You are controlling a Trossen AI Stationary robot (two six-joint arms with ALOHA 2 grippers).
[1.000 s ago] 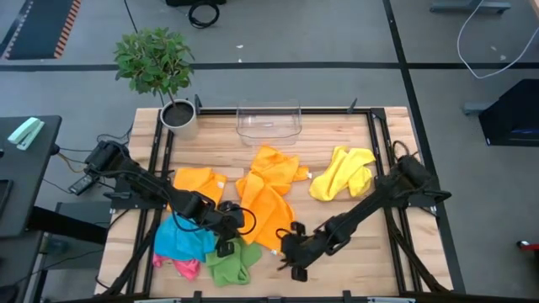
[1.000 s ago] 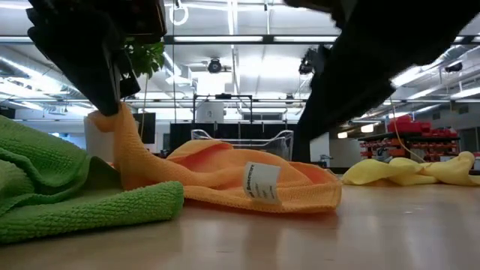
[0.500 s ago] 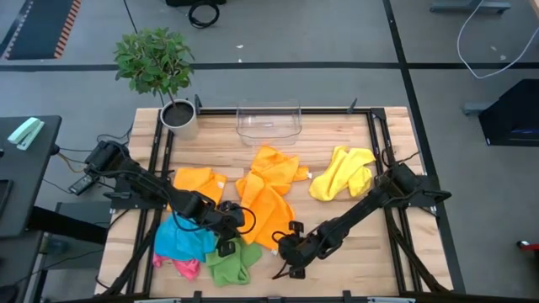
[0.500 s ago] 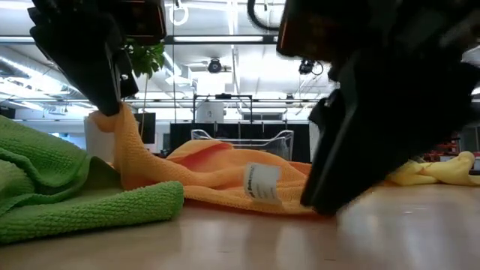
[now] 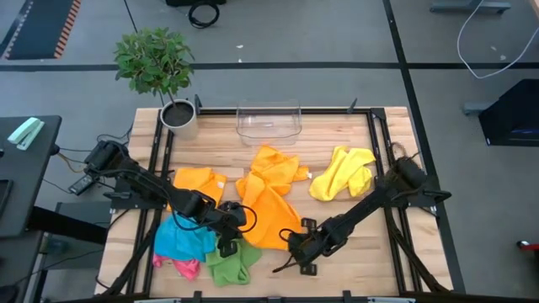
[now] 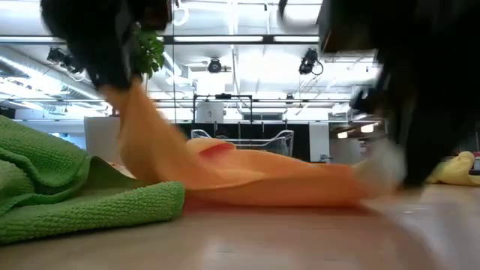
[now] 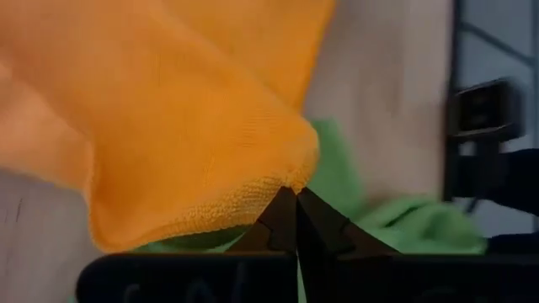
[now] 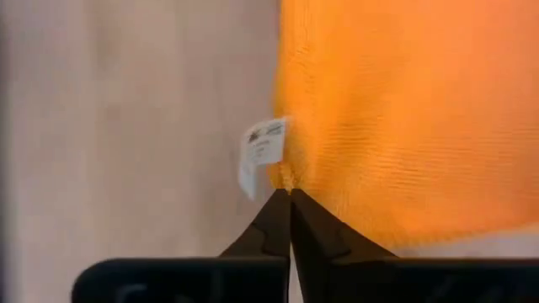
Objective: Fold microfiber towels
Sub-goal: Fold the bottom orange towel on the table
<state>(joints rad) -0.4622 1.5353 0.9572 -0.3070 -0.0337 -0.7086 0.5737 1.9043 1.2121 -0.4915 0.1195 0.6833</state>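
Left gripper (image 7: pixel 289 195): fingers pressed together on a corner of the middle orange towel (image 5: pixel 268 212), near-centre of the table (image 5: pixel 337 261); the pinched corner is lifted off the wood.
Right gripper (image 8: pixel 289 195): tips closed on the opposite near corner of the same orange towel, just beside its white label (image 8: pixel 263 151); positioned right of the left gripper, low over the near table edge.
Middle orange towel: stretched between the two grippers, its far part resting on the table.
Green towel (image 5: pixel 233 261): crumpled, touching the orange towel's near-left edge, under the left gripper.
Blue towel (image 5: pixel 181 238): left of the green one, overlapping a pink towel (image 5: pixel 184 268) at the near-left corner.
Second orange towel (image 5: pixel 198 181): left, beside the left arm.
Third orange towel (image 5: pixel 276 162): centre, far of the held one.
Yellow towel (image 5: pixel 343 173): bunched, right side.
Clear bin (image 5: pixel 269 122): far edge, centre.
Potted plant (image 5: pixel 157 67): far-left corner.
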